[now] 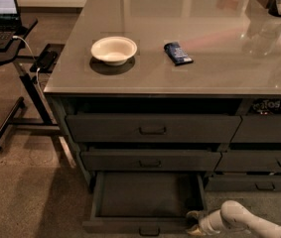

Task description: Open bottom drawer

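Already pulled out, the bottom drawer shows a flat dark interior, the pincer spread apart at its front corner.

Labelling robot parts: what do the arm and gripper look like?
The arm is smooth, off-white, rounded tubing with a bulbous joint. The gripper, at the right front corner of the bottom drawer, is pale too. No cables or markings show.
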Action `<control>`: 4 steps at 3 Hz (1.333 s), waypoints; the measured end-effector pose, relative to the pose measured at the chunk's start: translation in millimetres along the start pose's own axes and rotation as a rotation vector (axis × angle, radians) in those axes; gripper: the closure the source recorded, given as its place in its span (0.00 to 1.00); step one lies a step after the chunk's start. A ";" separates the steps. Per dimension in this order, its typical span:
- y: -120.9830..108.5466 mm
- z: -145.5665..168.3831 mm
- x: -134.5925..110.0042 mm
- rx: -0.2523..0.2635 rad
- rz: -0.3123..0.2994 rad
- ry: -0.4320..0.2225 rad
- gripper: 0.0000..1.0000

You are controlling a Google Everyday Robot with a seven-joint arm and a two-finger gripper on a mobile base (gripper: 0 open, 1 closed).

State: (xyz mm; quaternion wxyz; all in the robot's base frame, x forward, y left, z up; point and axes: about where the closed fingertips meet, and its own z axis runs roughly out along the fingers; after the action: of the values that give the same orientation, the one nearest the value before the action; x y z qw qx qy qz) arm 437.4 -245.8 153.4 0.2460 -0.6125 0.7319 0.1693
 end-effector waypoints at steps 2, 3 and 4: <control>0.1 0.1 0.0 0.000 0.000 0.000 0.34; 0.1 0.1 0.0 0.000 0.000 0.000 0.11; 0.1 0.1 0.0 0.000 0.000 0.000 0.00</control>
State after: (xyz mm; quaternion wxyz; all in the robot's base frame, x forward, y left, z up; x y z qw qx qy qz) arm 437.4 -245.7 153.4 0.2459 -0.6125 0.7319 0.1694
